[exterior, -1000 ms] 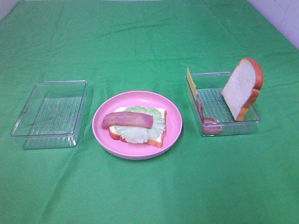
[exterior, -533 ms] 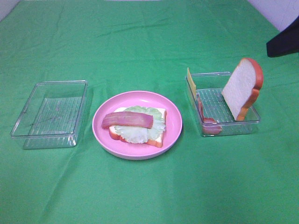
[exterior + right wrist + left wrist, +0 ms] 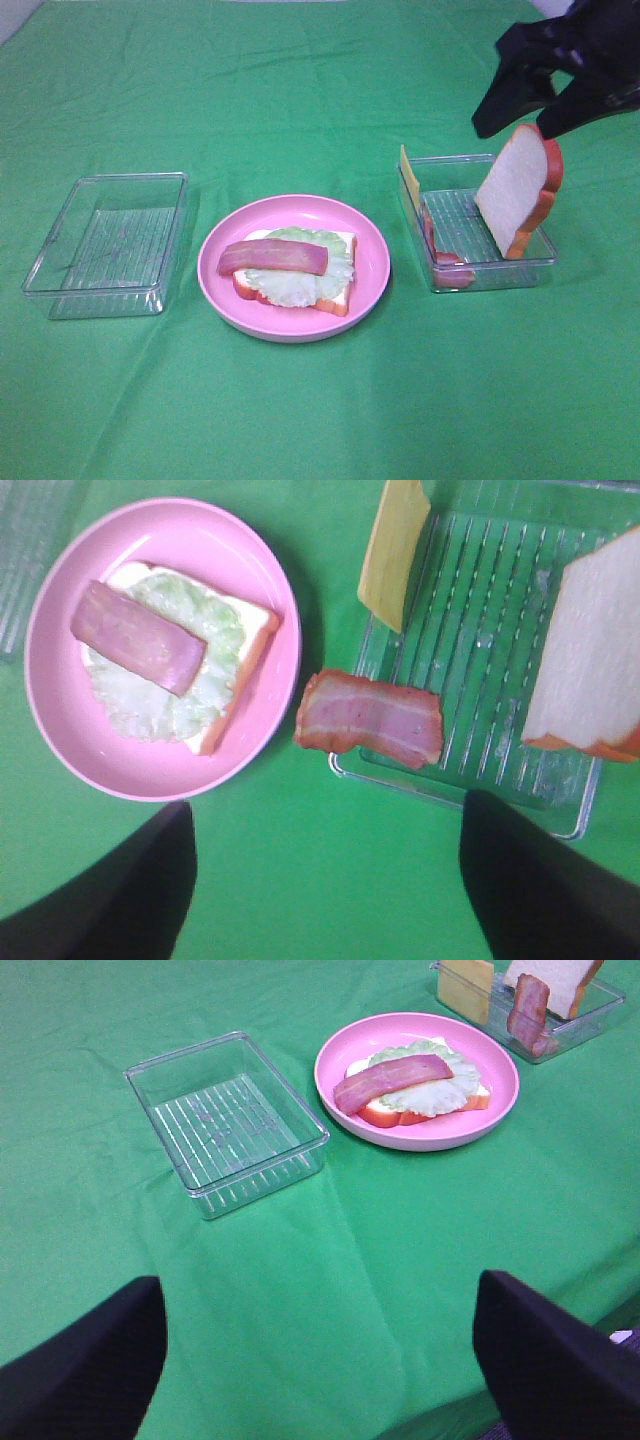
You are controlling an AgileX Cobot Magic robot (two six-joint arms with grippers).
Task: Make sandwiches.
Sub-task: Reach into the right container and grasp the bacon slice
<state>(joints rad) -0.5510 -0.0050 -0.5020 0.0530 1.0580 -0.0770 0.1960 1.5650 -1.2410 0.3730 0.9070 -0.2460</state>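
The half-built sandwich (image 3: pixel 295 272) lies on a pink plate (image 3: pixel 372 262): a bread slice with lettuce and a bacon strip (image 3: pixel 273 256) on top. The right-hand clear tray (image 3: pixel 494 273) holds an upright bread slice (image 3: pixel 515 190), a yellow cheese square (image 3: pixel 408 175) and another bacon strip (image 3: pixel 431 232). My right gripper (image 3: pixel 526 112) hovers open just above that upright slice; its wrist view shows the bacon strip (image 3: pixel 370 718) draped on the tray rim, the cheese (image 3: pixel 393 550) and the bread slice (image 3: pixel 590 670). My left gripper (image 3: pixel 315 1380) is open and empty, well short of the plate (image 3: pixel 500 1075).
An empty clear tray (image 3: pixel 110 245) sits left of the plate, also visible in the left wrist view (image 3: pixel 225 1120). A green cloth (image 3: pixel 320 410) covers the whole table, with open cloth in front of the plate and trays.
The right arm has come in from the upper right and now hangs over the right tray's bread slice. Plate, trays and food have not moved.
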